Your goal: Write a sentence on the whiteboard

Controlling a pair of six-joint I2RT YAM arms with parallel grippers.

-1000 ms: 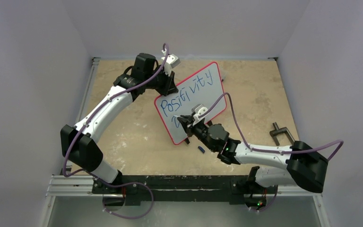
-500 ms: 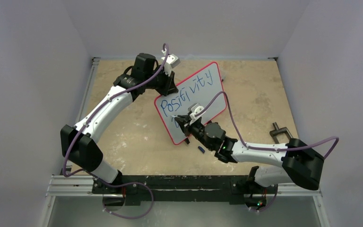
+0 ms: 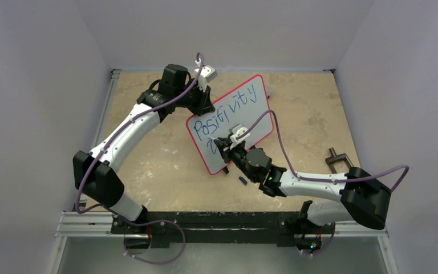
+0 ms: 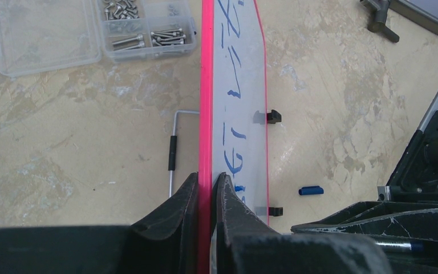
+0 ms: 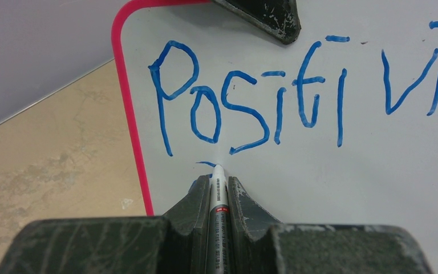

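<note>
The whiteboard [image 3: 245, 111] stands tilted on its black clip feet, red-framed, with "Positivity" written on it in blue. My left gripper [image 3: 205, 104] is shut on its upper left edge; in the left wrist view the fingers clamp the red frame [image 4: 206, 114] between them at the left gripper [image 4: 208, 178]. My right gripper [image 3: 221, 146] is shut on a grey-white marker [image 5: 217, 191], which lies between the jaws of the right gripper [image 5: 218, 180]. The marker's tip touches the whiteboard [image 5: 319, 171] just below the "Po", next to a short new blue stroke [image 5: 207, 164].
A blue marker cap [image 3: 242, 181] lies on the table in front of the board. A clear plastic box of screws [image 4: 91, 28] and an Allen key [image 4: 173, 151] lie behind the board. A black clamp [image 3: 339, 160] sits at the right.
My right gripper with the marker shifted a little along the board's second line, and a short blue stroke has appeared there. The left arm and the board have stayed still.
</note>
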